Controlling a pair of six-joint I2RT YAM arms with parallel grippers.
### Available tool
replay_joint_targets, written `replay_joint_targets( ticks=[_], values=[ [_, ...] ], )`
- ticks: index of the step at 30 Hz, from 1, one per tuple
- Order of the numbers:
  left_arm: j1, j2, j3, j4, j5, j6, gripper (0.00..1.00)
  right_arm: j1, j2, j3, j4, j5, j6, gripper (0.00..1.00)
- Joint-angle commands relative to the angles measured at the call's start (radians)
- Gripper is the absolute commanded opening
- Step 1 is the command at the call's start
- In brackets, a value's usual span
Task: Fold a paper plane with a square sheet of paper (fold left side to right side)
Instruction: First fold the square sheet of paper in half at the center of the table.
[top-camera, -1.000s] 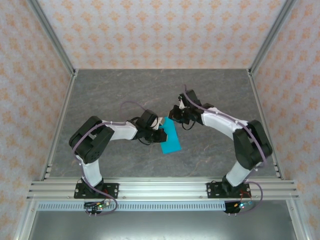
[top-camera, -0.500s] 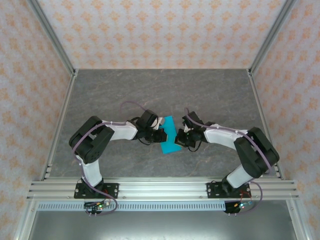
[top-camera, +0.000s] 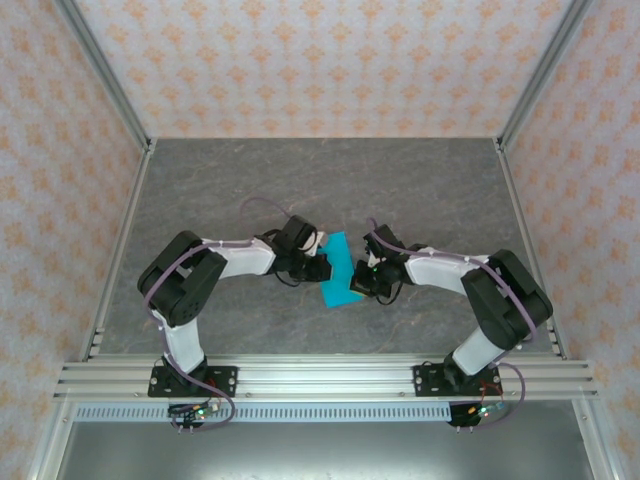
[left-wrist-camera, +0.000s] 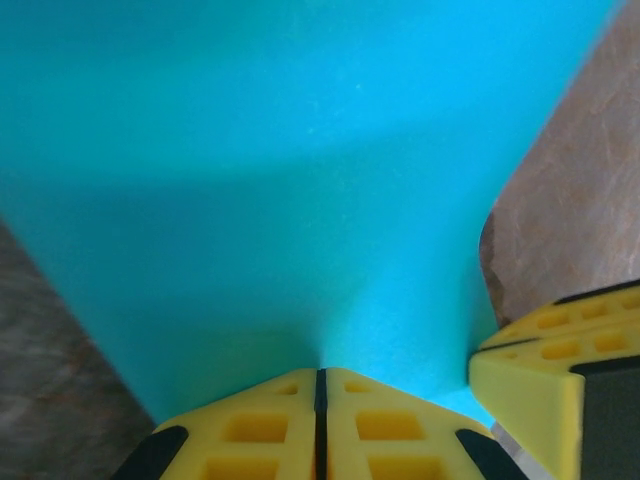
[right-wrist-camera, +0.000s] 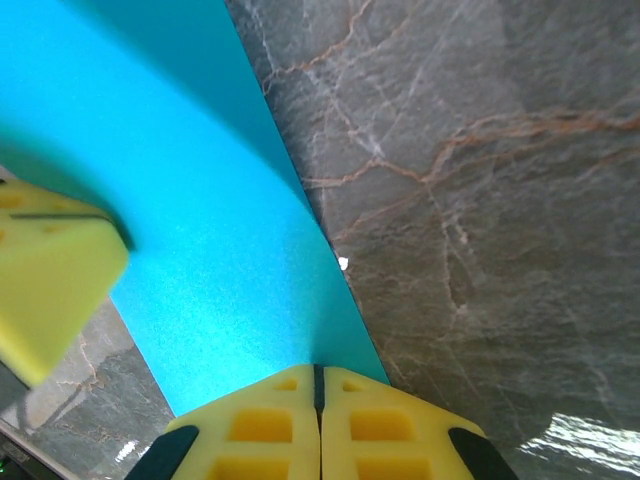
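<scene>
The square sheet of paper (top-camera: 341, 262) is bright cyan and lies on the table as a narrow, slanted strip, folded over. My left gripper (top-camera: 324, 268) is shut, its yellow tips (left-wrist-camera: 321, 375) resting on the sheet's left edge (left-wrist-camera: 300, 180). My right gripper (top-camera: 358, 281) is shut too, its tips (right-wrist-camera: 319, 370) down on the sheet (right-wrist-camera: 200, 230) near its right edge. Each wrist view catches the other gripper's yellow fingers (left-wrist-camera: 540, 370) (right-wrist-camera: 50, 280) on the paper. The paper plane is out of view.
The grey marbled table (top-camera: 300, 180) stretches behind and to both sides of the paper. Metal frame posts (top-camera: 105, 100) and patterned walls close in the back and sides. An aluminium rail (top-camera: 320, 378) with both arm bases runs along the near edge.
My right arm swung from behind the paper down towards the near side, and its shut gripper now sits on the sheet's right edge. The left gripper and the paper have hardly moved.
</scene>
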Motion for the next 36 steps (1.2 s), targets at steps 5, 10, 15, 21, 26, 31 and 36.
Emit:
replay_joint_targets(
  ticks=[5,10,15,21,26,31,36],
  values=[
    [0.092,0.051,0.064,-0.036,-0.065,0.058,0.10,0.006,0.063,-0.030,-0.137,0.142,-0.038,0.06],
    [0.147,0.096,0.133,-0.056,-0.065,0.077,0.10,0.005,0.066,-0.040,-0.140,0.149,-0.043,0.06],
    [0.204,0.130,0.185,-0.087,-0.081,0.102,0.10,0.005,0.054,-0.051,-0.139,0.151,-0.040,0.06],
    [0.257,0.196,0.277,-0.132,-0.066,0.132,0.10,0.006,0.041,-0.064,-0.120,0.134,-0.030,0.06],
    [0.279,0.205,0.307,-0.135,-0.058,0.130,0.10,0.005,0.021,-0.094,-0.026,0.086,0.021,0.06],
    [0.306,0.161,0.310,-0.153,-0.064,0.146,0.10,0.005,0.000,-0.085,-0.003,0.068,0.036,0.07],
    [0.331,0.113,0.322,-0.169,-0.044,0.155,0.10,0.006,0.000,-0.066,0.010,0.056,0.038,0.07]
  ],
)
